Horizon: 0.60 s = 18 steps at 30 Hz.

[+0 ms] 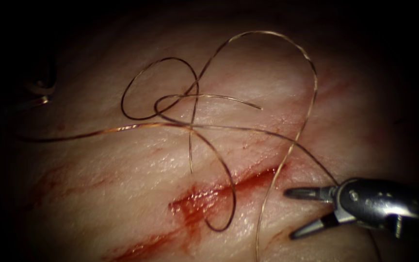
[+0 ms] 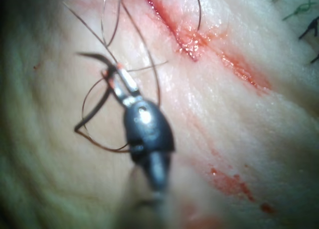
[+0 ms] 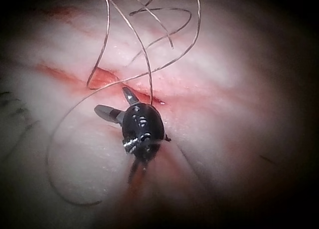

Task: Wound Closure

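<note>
The cut (image 1: 219, 191) runs slantwise across the tissue (image 1: 122, 160), wet with red fluid. Thread (image 1: 311, 73) lies in several loose loops over the tissue and crosses the cut. My right tool (image 1: 292, 213) hovers just right of the cut, jaws open and holding nothing; it shows again in the right wrist view (image 3: 110, 99) beside the cut (image 3: 104, 77) and the thread (image 3: 149, 69). My left tool (image 2: 115, 73) is shut on the curved needle (image 2: 102, 102) near the middle of its curve. The needle is out of the tissue, left of the cut (image 2: 189, 39), with thread (image 2: 144, 44) trailing from it.
Red streaks mark the tissue on both sides of the cut. The left tool (image 1: 40, 85) sits dimly at the far left edge of the endoscope view. Dark and green stitches with cut ends (image 2: 299, 9) lie on the tissue beyond the cut.
</note>
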Available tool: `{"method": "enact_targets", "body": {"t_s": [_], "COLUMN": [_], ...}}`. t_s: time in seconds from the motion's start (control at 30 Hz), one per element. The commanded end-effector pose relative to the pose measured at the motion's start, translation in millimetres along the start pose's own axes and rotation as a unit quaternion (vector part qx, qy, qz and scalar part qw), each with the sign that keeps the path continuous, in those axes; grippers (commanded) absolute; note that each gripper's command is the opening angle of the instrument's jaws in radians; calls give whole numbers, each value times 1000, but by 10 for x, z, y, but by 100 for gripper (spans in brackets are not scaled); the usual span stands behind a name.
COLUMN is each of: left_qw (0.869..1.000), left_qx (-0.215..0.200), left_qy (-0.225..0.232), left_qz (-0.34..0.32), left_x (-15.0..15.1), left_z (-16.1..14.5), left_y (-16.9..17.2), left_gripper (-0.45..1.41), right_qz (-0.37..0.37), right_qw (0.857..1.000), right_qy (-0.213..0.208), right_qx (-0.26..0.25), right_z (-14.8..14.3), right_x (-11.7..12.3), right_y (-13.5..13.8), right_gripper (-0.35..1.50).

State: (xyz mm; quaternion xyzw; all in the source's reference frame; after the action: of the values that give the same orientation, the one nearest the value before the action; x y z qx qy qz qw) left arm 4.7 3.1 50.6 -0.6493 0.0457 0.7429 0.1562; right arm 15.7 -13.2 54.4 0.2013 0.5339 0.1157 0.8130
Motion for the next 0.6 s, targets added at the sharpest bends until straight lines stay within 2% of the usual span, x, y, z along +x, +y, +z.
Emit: {"method": "enact_targets", "body": {"t_s": [0.03, 0.13, 0.37, 0.6], "left_qw": [1000, 1000, 1000, 1000], "left_qx": [-1, -1, -3, -2], "left_qy": [0, 0, -1, -1], "left_qz": [-1, -1, -3, -3], "left_x": [-6, -6, -3, -3], "left_z": [5, 3, -4, -3], "left_y": [3, 2, -1, -2], "left_gripper": [-45, -45, -45, -45], "right_qz": [-1, -1, -8, -22], "right_qw": [1000, 1000, 999, 996], "right_qy": [3, 3, -41, -86], "right_qx": [6, 5, 9, 19], "right_z": [24, 49, 91, 103], "right_x": [-2, -3, -23, -54], "right_y": [1, 11, 23, 15], "right_gripper": [133, 131, 131, 130]}}
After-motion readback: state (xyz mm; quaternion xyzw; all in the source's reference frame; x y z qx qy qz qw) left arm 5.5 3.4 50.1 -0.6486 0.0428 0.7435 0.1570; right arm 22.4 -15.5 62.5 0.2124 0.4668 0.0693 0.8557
